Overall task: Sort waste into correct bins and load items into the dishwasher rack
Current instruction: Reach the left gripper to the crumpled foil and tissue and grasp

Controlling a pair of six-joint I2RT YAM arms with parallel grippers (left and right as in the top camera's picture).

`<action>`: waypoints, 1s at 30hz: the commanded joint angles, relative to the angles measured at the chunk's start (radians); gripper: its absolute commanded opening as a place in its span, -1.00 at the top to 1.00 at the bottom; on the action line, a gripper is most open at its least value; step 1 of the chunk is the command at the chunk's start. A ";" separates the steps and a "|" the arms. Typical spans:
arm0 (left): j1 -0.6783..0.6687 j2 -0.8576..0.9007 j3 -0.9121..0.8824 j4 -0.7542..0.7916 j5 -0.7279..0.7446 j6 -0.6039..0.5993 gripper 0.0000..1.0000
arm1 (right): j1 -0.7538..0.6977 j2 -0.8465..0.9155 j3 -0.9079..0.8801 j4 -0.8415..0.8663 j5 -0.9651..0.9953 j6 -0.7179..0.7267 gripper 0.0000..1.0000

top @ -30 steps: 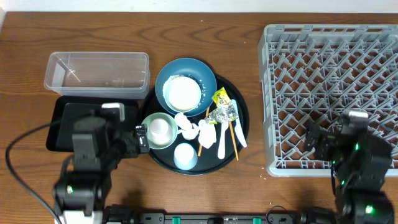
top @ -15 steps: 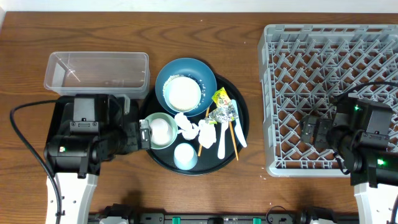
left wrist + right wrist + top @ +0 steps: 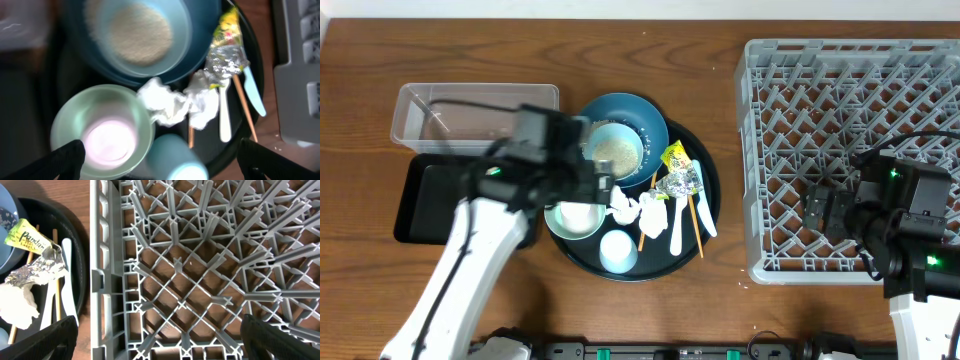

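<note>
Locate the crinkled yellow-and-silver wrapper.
In the overhead view the crinkled yellow-and-silver wrapper lies on the right half of the round black tray, just right of the dark blue dish, beside the crumpled white tissue.

Overhead view. A round black tray (image 3: 712,195) at centre carries a blue dish (image 3: 645,120) of rice (image 3: 615,152), a green bowl (image 3: 555,222), a pale cup (image 3: 618,250), tissue (image 3: 630,207), a wrapper (image 3: 677,172), spoons (image 3: 677,228) and chopsticks (image 3: 697,228). A clear tub (image 3: 420,115) and a black rectangular tray (image 3: 420,200) lie to the left, a grey rack (image 3: 800,100) to the right. The left arm (image 3: 480,230), blurred, extends over the dish's edge.
</note>
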 commanded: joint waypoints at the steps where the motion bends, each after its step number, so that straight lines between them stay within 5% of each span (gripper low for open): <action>1: -0.098 0.076 0.029 0.042 -0.060 -0.007 -0.95 | 0.011 -0.002 0.020 -0.002 -0.012 0.014 -0.99; 11: -0.287 0.312 0.028 0.183 -0.115 0.000 -0.96 | 0.011 -0.002 0.020 -0.002 -0.012 0.014 -0.99; 22: -0.305 0.431 0.028 0.217 -0.115 0.000 -0.96 | 0.011 -0.002 0.020 -0.002 -0.012 0.014 -0.99; 30: -0.313 0.469 0.026 0.223 -0.115 0.000 -0.35 | 0.011 -0.002 0.020 -0.002 -0.012 0.014 -0.99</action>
